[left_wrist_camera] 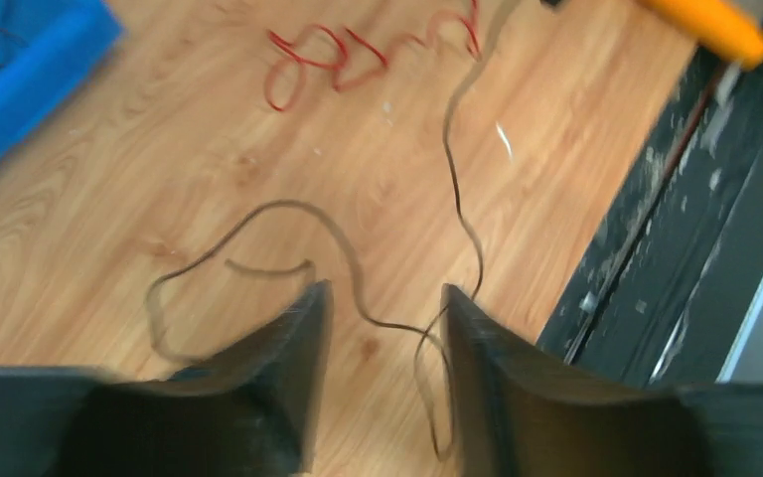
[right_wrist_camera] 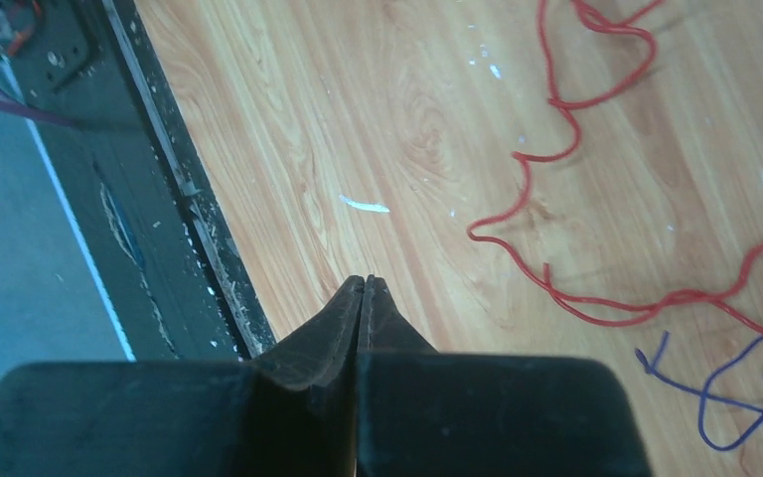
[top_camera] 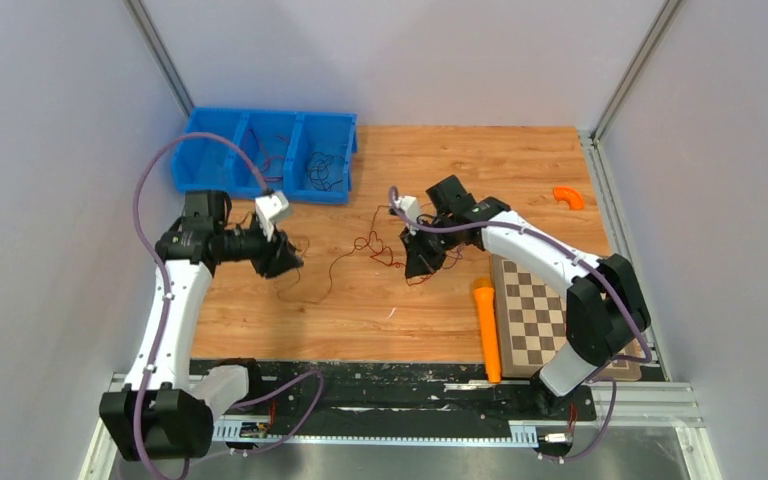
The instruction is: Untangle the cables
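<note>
A thin black cable (left_wrist_camera: 457, 199) curls over the wooden table and passes below the fingers of my left gripper (left_wrist_camera: 385, 293), which is open well above the wood. The top view shows the left gripper (top_camera: 285, 262) at the left end of that black cable (top_camera: 325, 270). A red cable (left_wrist_camera: 343, 55) lies farther out. My right gripper (right_wrist_camera: 365, 280) is shut, with nothing visible between its tips. To its right lie the red cable (right_wrist_camera: 556, 159) and a blue cable (right_wrist_camera: 735, 397). From above, the right gripper (top_camera: 420, 265) hangs over the red tangle (top_camera: 370, 245).
A blue three-part bin (top_camera: 270, 190) holding more wires stands at the back left. An orange tool (top_camera: 486, 330) and a checkerboard (top_camera: 530, 310) lie at the front right. A small orange curved piece (top_camera: 567, 197) sits at the back right. A black strip (top_camera: 390, 380) lines the near edge.
</note>
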`<state>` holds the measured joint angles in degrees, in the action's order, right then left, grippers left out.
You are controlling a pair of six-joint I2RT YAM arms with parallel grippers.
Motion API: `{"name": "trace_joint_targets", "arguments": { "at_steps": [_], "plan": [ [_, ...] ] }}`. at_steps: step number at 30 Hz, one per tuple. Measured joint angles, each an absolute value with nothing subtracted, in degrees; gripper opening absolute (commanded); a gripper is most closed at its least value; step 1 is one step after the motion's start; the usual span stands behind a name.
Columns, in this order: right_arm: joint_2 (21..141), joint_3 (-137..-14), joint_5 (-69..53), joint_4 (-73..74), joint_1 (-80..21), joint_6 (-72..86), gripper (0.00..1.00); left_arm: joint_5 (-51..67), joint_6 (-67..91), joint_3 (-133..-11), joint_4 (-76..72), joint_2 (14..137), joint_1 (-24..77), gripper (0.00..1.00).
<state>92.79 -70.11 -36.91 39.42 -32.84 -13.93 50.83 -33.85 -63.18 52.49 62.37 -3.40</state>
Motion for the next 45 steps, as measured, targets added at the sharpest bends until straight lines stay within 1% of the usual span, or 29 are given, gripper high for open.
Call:
{"name": "trace_joint_targets", "arguments": {
  "at_steps": [1,2,4,8,11,14,18,20,21,22,23,24,25,27,30,34,37,40,42,43,44,45],
  "plan": [
    [92.8,-70.3,-35.4,39.8,-34.3,-14.6,0.00,50.9,-36.5,-59.7,53.6,60.8,-3.2,0.82],
    [92.8,-70.7,-34.2,40.2,-35.7,-15.2,0.00,51.1,-38.3,-57.1,54.2,59.4,-3.0,0.91],
    [93.0,-71.8,-32.2,40.7,-38.6,-16.3,0.00,53.2,-38.5,-53.0,53.1,56.2,-2.9,0.98],
    [94.5,-75.0,-30.3,41.1,-41.7,-17.1,0.00,57.1,-31.8,-46.9,43.3,50.1,0.8,1.00],
    [95.7,-76.9,-29.4,41.1,-42.7,-17.1,0.00,56.8,-24.6,-41.4,31.7,46.4,7.9,1.00],
    [96.2,-77.8,-28.8,41.3,-43.6,-17.1,0.00,55.7,-18.2,-37.5,22.3,45.7,14.0,1.00],
    [96.4,-78.1,-28.3,41.5,-44.4,-17.1,0.00,54.5,-13.2,-37.3,13.7,48.2,20.2,0.99],
    [96.4,-78.1,-28.2,41.6,-44.5,-17.0,0.00,53.0,-11.8,-37.5,10.5,49.6,23.1,0.88],
    [96.4,-78.1,-28.1,41.6,-44.6,-17.1,0.00,52.3,-11.2,-37.6,9.4,50.1,24.0,0.71],
    [96.4,-78.1,-28.1,41.7,-44.6,-17.1,0.00,51.6,-10.6,-37.9,8.5,50.9,24.8,0.59],
    [96.4,-78.2,-27.9,41.8,-44.6,-17.1,0.00,51.1,-10.2,-38.4,8.1,51.6,25.2,0.27],
    [96.4,-78.2,-27.9,41.8,-44.4,-17.1,0.00,51.0,-10.4,-39.2,8.4,52.4,25.3,0.13],
    [96.4,-78.2,-27.7,41.8,-44.1,-17.1,0.00,50.9,-10.5,-40.1,9.3,52.8,25.3,0.02],
    [96.4,-77.9,-28.0,41.8,-42.8,-17.3,0.00,50.7,-12.9,-43.1,13.6,53.5,25.3,0.00],
    [96.4,-76.6,-28.5,41.6,-38.3,-17.9,0.02,50.5,-18.6,-46.5,21.4,52.4,23.1,0.00],
    [98.2,-74.6,-28.6,41.8,-28.0,-18.3,0.05,49.3,-32.0,-47.8,36.6,52.0,14.3,0.00],
    [100.7,-74.4,-29.1,42.1,-21.3,-18.2,0.08,45.8,-40.1,-47.8,45.6,57.0,12.2,0.00],
    [101.2,-74.1,-30.2,43.0,-18.5,-17.8,0.11,41.9,-43.4,-47.7,48.2,65.0,12.2,0.00],
    [101.1,-74.2,-31.5,43.1,-19.0,-17.5,0.16,38.8,-44.5,-47.5,48.1,69.2,12.5,0.22],
    [101.1,-74.2,-32.2,43.4,-19.3,-17.4,0.18,37.5,-45.2,-47.4,47.9,70.6,12.8,0.50],
    [101.1,-74.1,-33.1,43.7,-19.6,-17.3,0.20,35.7,-45.7,-47.2,47.3,72.1,13.3,0.61],
    [100.9,-74.1,-33.8,43.9,-19.9,-17.2,0.21,34.2,-46.4,-46.6,46.2,73.2,13.9,0.82]
  ]
}}
